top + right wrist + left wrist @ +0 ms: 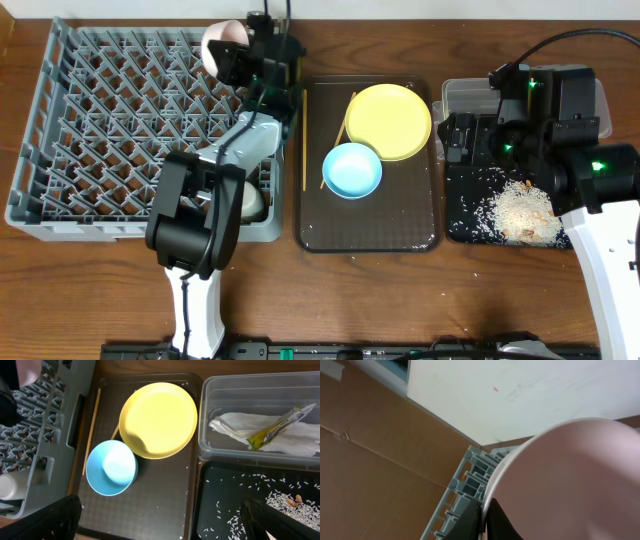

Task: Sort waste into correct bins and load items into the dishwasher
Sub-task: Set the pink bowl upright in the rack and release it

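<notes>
Two hands in view. Nearest: small white cup (250, 200) sits in the near right corner of the grey dish rack (60, 130), and rice scraps (520, 212) are piled in the black tray (462, 215). Right hand (165, 521) hovers wide open and empty over the seam between the brown serving tray (165, 485) and the black tray. On the serving tray: light blue bowl (352, 170), then yellow plate (388, 120) right against it, and chopsticks (304, 140), one along the left edge, one partly under the plate. Further back: clear tub (250, 381) holds napkin (235, 427) and sachet (277, 427). Farthest: left hand (238, 62) clamped on white bowl (222, 42), tilted on edge over the rack's far right corner.
</notes>
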Robot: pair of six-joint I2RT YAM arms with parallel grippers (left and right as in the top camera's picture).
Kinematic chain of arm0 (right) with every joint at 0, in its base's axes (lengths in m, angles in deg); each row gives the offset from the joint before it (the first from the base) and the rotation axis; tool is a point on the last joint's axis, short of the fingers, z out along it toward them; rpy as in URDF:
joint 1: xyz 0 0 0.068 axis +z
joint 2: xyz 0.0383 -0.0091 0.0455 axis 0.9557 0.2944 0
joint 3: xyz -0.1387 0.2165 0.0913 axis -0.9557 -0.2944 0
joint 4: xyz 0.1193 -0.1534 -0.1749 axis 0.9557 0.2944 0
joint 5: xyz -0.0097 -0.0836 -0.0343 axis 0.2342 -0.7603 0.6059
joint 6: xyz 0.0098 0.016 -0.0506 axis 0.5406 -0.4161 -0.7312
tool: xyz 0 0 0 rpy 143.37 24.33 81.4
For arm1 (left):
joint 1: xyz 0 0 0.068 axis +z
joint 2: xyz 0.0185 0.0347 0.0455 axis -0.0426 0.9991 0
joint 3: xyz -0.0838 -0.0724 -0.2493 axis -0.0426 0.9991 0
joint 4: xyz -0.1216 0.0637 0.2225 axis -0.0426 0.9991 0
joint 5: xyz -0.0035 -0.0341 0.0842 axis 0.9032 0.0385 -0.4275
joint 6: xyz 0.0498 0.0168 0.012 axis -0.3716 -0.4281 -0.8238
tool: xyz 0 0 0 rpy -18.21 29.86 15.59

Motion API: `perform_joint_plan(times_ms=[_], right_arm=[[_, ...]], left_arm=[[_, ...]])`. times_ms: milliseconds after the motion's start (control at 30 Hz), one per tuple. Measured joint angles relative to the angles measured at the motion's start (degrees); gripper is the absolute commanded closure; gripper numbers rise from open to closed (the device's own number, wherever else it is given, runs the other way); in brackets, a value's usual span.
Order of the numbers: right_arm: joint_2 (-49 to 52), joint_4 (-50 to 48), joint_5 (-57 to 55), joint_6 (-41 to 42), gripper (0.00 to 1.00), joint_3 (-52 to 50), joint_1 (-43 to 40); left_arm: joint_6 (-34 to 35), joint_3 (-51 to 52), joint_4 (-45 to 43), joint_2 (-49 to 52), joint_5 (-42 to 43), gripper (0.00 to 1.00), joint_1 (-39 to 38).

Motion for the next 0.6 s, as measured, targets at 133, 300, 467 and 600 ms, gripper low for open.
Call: perform_joint_plan(times_ms=[133,300,467,600], right_arm=[[0.0,0.0,0.0,0.02,0.01,0.0,0.0],[0.0,0.0,0.0,0.0,0.01,0.02,0.0],[0.0,0.0,0.0,0.0,0.01,0.02,0.0],[0.0,0.0,0.0,0.02,0.01,0.02,0.0]], left_arm=[[0.0,0.0,2.8,0.0,-0.39,0.92,-1.44],[-0.04,0.04,7.58,0.0,-0.76,0.83,-1.77],[0.13,0.11,10.69,0.0,-1.07,0.56,-1.84],[0.22,0.11,11.45,0.0,-1.14,0.55,-2.54]])
